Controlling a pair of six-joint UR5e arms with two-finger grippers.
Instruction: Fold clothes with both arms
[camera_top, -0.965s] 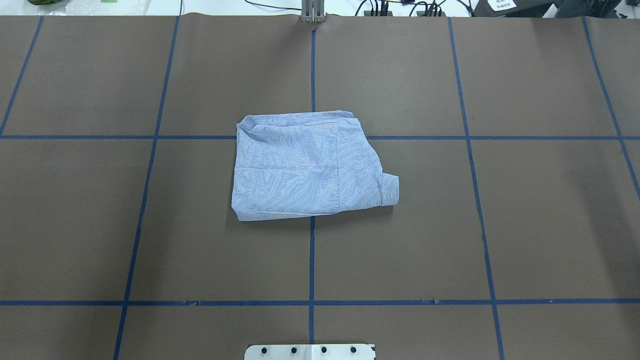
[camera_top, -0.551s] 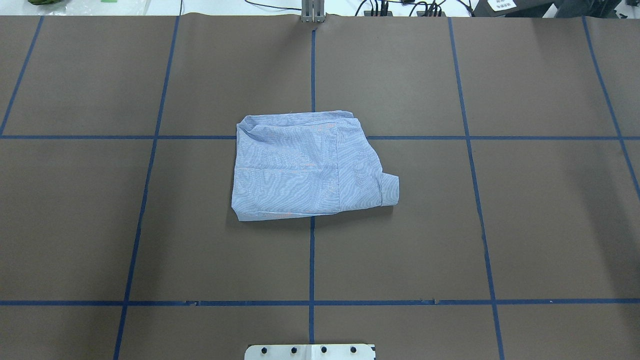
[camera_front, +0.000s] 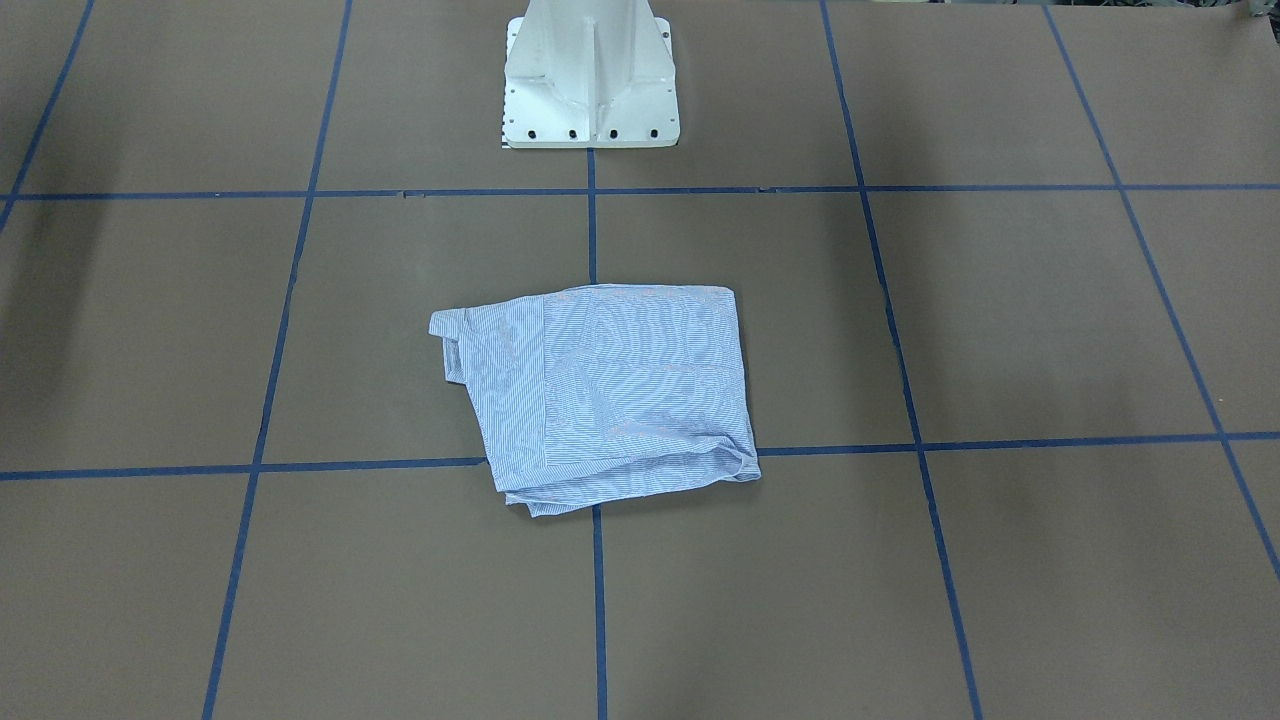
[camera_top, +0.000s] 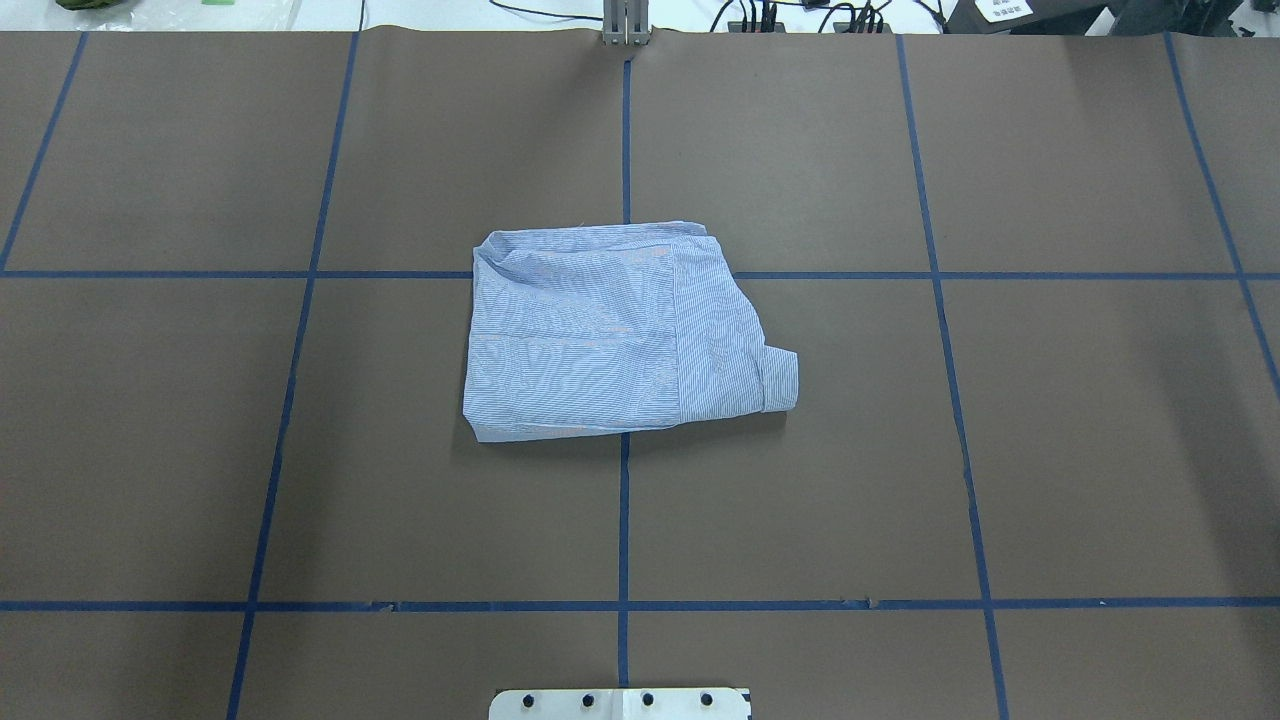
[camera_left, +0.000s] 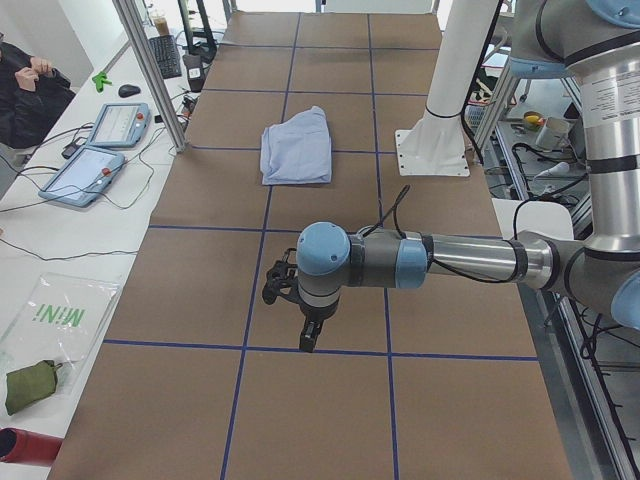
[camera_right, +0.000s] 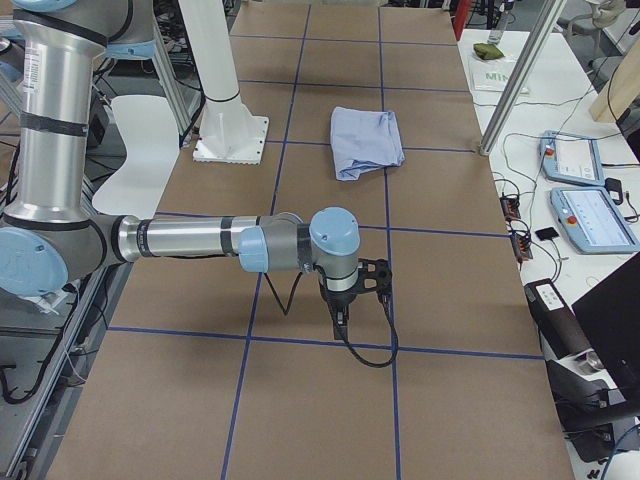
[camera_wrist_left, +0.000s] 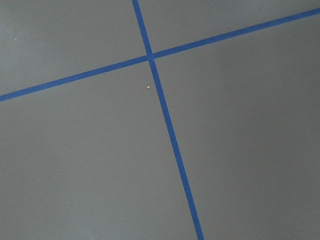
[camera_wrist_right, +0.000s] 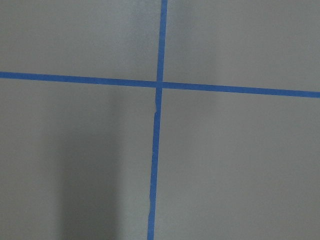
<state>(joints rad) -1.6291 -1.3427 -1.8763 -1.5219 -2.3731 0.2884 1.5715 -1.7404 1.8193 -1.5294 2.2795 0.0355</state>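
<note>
One shirt (camera_top: 600, 330), light blue with fine white stripes, lies folded into a rough rectangle at the middle of the table (camera_top: 1080, 450). It sits over the crossing of two lines of blue tape (camera_top: 940, 275). One cuff (camera_top: 781, 380) sticks out at the corner toward the robot's right. No button or label on it can be made out at this size.

Two arms are in view, one in each side view only. The left arm (camera_left: 450, 260) reaches out level over the table's left end, with the left gripper (camera_left: 308, 342) pointing straight down, well above the surface just beside a tape line. The right arm (camera_right: 190, 240) does the same at the other end, with the right gripper (camera_right: 340, 325) hanging tip-down near a tape line. Both are well apart from the shirt and hold nothing that shows. How far either claw is parted cannot be told from these angles. Each wrist camera shows only brown surface and one tape crossing.

One white pedestal (camera_front: 590, 80) stands on the robot's side of the shirt. On the bench beside the table lie two control tablets (camera_left: 88, 172), one clear plastic bag (camera_left: 55, 320) with green letters that seem to read "MINI", and one green pouch (camera_left: 25, 385). One person (camera_left: 25, 90) in dark clothing is at the bench's far end.
</note>
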